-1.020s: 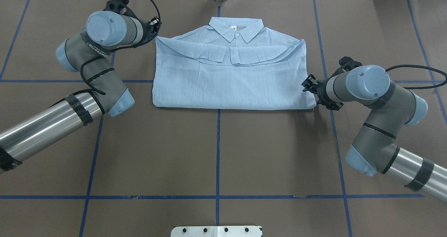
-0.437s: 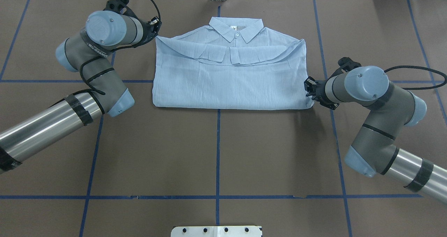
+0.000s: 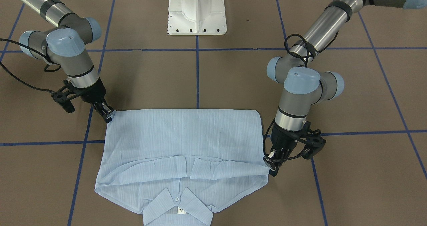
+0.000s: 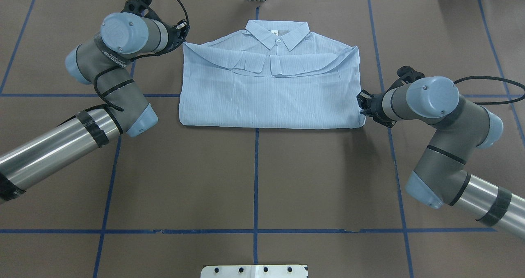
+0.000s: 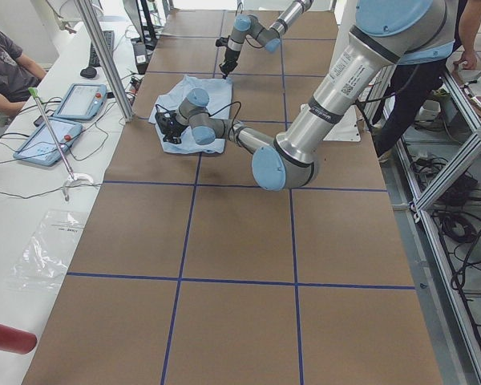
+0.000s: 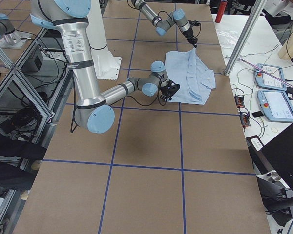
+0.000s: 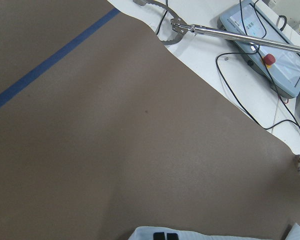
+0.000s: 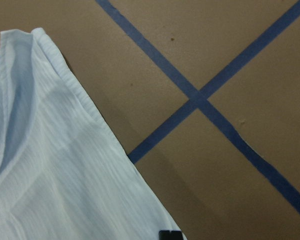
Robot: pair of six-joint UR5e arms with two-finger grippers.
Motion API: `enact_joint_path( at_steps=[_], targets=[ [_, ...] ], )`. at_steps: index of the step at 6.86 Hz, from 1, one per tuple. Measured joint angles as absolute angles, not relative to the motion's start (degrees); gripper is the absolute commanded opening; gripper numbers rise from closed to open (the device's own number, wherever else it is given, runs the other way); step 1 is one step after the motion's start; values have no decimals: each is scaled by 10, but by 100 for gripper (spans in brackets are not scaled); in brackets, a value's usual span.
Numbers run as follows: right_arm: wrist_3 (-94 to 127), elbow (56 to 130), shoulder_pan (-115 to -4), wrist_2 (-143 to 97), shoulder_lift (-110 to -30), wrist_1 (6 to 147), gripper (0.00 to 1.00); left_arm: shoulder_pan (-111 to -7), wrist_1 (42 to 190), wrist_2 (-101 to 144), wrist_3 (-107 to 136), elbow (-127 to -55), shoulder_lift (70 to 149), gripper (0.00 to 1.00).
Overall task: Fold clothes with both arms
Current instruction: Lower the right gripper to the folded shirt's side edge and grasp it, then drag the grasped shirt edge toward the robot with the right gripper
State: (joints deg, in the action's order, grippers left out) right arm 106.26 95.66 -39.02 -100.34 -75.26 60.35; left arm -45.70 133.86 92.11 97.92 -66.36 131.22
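The pale-blue striped shirt [image 4: 270,93] lies folded flat on the brown table, collar [image 4: 277,34] at the far side and sleeves folded across the chest. My left gripper [image 4: 183,43] is shut on the shirt's far left corner; the left wrist view shows its fingertips [image 7: 165,236] pressed together on cloth. My right gripper [image 4: 361,105] is shut on the shirt's near right corner. In the front-facing view the right gripper [image 3: 108,114] pinches one corner of the shirt [image 3: 180,136] and the left gripper [image 3: 272,164] pinches another. White cloth [image 8: 50,175] fills the right wrist view's left half.
Blue tape lines [image 4: 256,179] divide the table into squares. The white pedestal base [image 3: 196,11] stands at the robot's side. Beyond the far edge is a white bench with teach pendants [image 5: 60,120] and cables. A person [image 5: 4,64] sits there.
My right gripper has closed, and the shirt's near right corner has come inward with it. The left arm has not moved.
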Motion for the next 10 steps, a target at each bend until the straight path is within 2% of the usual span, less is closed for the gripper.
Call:
enact_joint_path(
  at_steps=[2,4,6,9,10],
  targets=[
    [1063,986,-390,-1007,-773,604,0,-457,1339,921,979,-664,1312,13],
    [1064,1080,-372,-1020,-844,607,0,-457,1339,921,979,-670,1312,13],
    [1067,1179,-311,-1032,-931,608,0,-458,1338,928,981,-683,1310,13],
    [1105,1237,-192,-1048,-993,609,0,-458,1336,961,983,-724,1289,13],
    [1128,1246,-156,-1057,-997,609,27,-458,1337,973,983,-735,1285,16]
  ],
)
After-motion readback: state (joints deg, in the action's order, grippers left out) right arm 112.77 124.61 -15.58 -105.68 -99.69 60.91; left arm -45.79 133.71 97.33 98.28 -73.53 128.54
